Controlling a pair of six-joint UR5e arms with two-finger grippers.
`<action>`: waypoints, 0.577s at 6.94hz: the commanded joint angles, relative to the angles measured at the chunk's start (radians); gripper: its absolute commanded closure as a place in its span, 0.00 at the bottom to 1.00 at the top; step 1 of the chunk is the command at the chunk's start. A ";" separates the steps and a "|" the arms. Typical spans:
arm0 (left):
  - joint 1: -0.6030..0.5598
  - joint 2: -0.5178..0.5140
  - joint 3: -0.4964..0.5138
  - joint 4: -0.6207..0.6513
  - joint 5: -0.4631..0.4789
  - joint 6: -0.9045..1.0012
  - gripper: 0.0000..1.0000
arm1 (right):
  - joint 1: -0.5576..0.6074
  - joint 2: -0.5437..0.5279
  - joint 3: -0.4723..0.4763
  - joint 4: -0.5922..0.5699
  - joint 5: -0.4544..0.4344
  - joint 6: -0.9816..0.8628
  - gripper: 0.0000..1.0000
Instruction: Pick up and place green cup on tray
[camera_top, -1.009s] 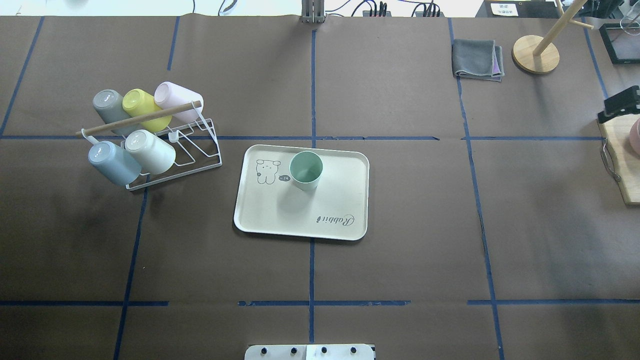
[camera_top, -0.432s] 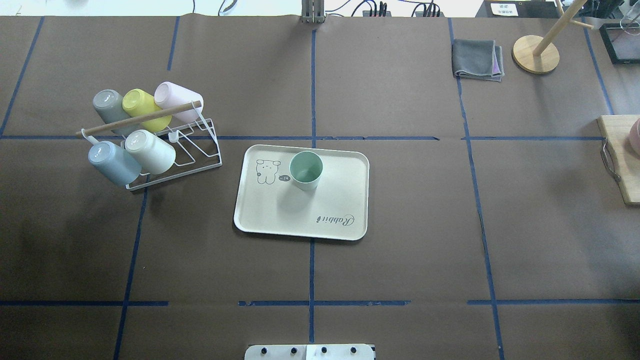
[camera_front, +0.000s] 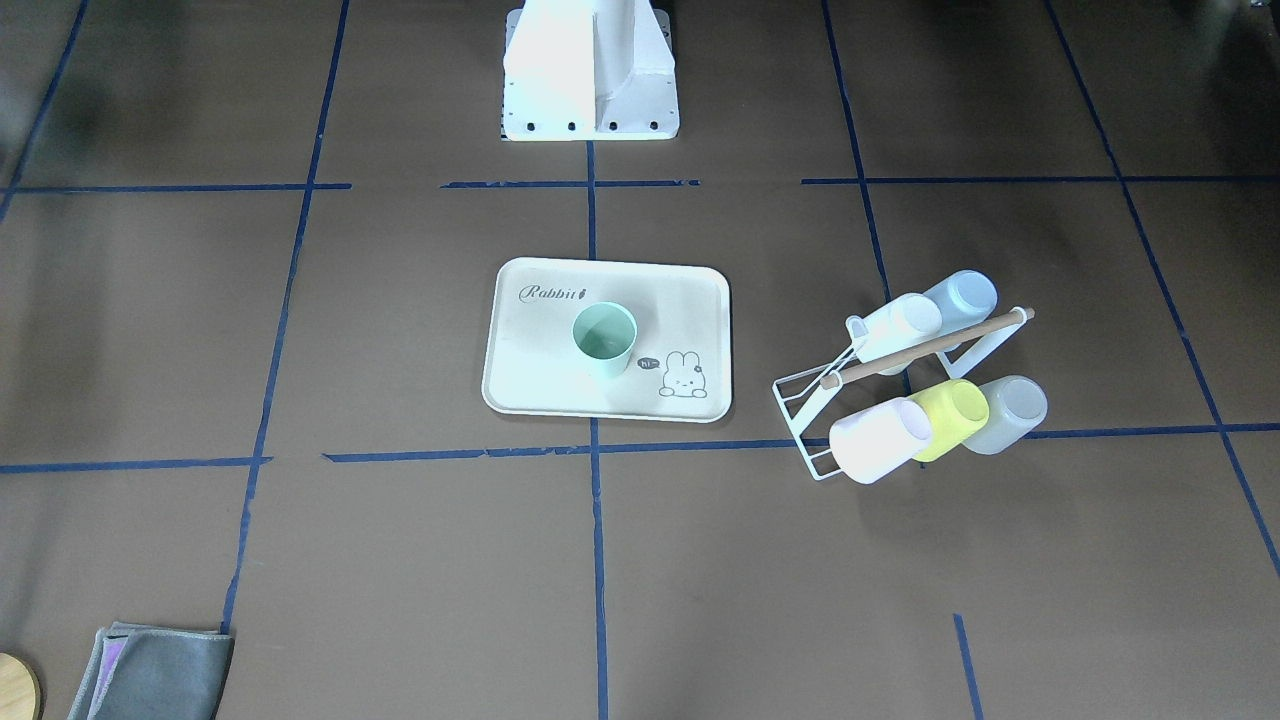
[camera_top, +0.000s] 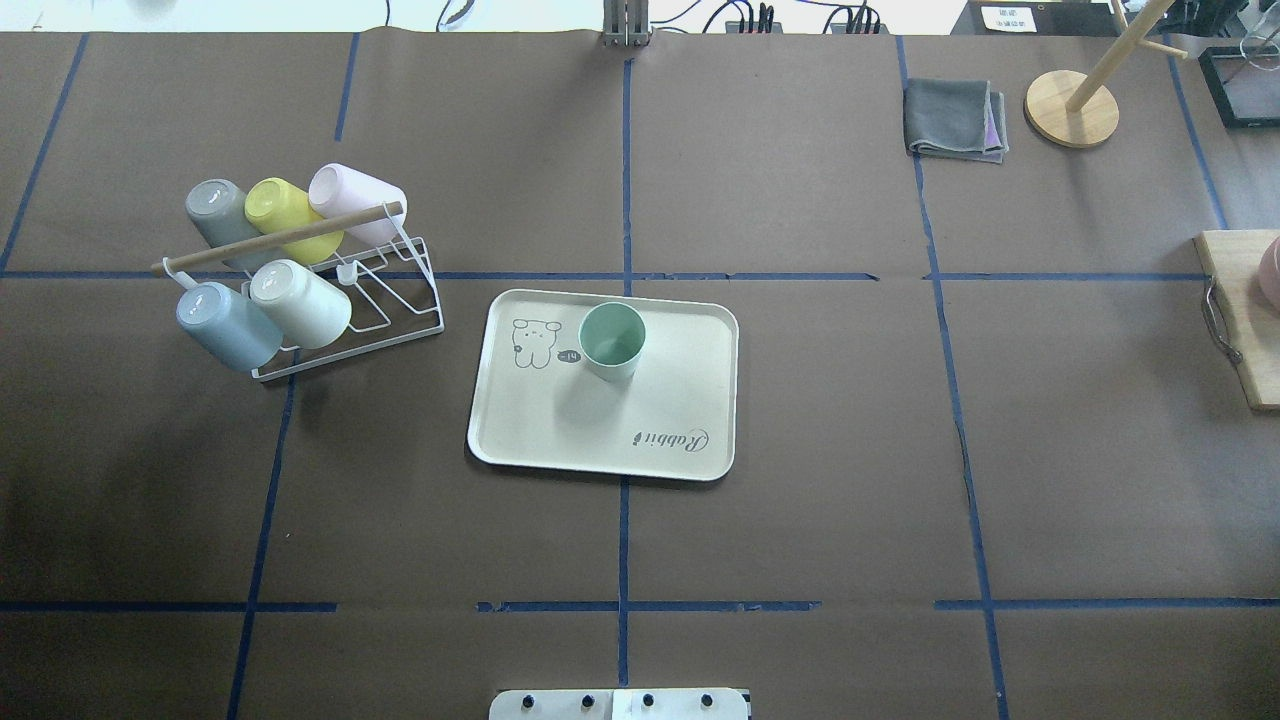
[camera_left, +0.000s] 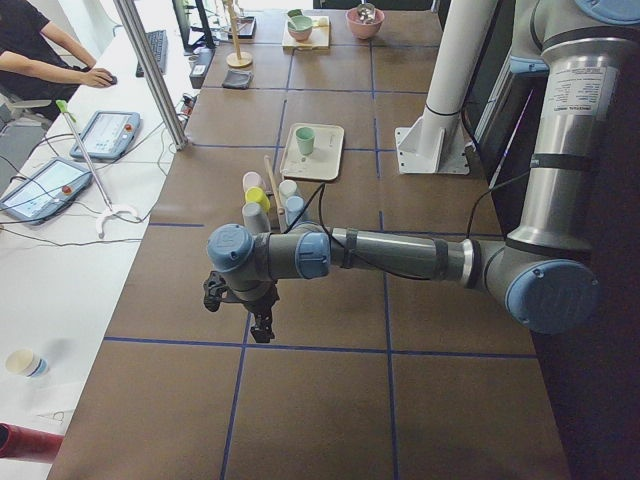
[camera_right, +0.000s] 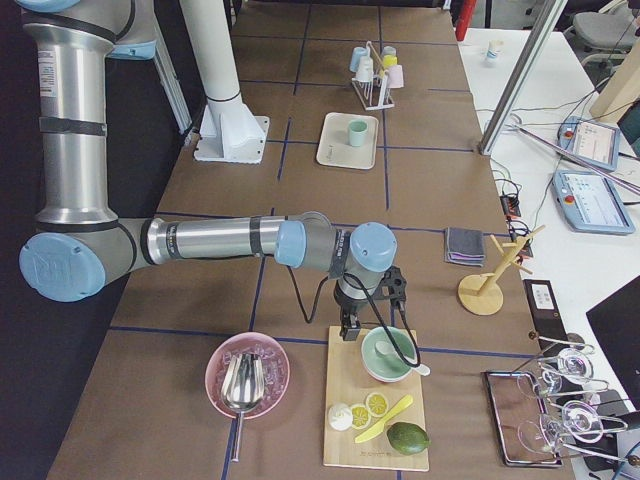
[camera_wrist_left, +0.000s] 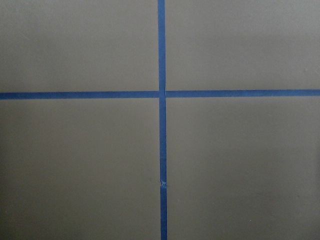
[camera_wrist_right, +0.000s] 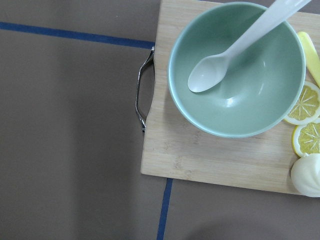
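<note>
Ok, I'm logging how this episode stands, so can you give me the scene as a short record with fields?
green cup: upright on the tray, beside the bunny print
tray: table centre, holds only that cup
cup rack: apart from the tray, on the robot's left, holds five cups
left gripper: above bare table, far from tray; open
right gripper: above the green bowl on the wooden board; open

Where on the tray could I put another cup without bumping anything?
The tray has bare room between the green cup and the Rabbit writing, and beside the cup on the side away from the bunny print. The cup rack is crowded: five cups packed together.
</note>
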 joint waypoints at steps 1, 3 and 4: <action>-0.003 0.007 -0.017 0.007 -0.007 0.002 0.00 | 0.020 0.001 -0.028 0.002 -0.001 -0.027 0.00; -0.006 0.099 -0.092 -0.016 -0.002 0.012 0.00 | 0.020 0.005 -0.029 0.002 0.001 -0.027 0.00; -0.008 0.115 -0.132 -0.007 0.001 0.010 0.00 | 0.020 0.004 -0.028 0.002 -0.001 -0.028 0.00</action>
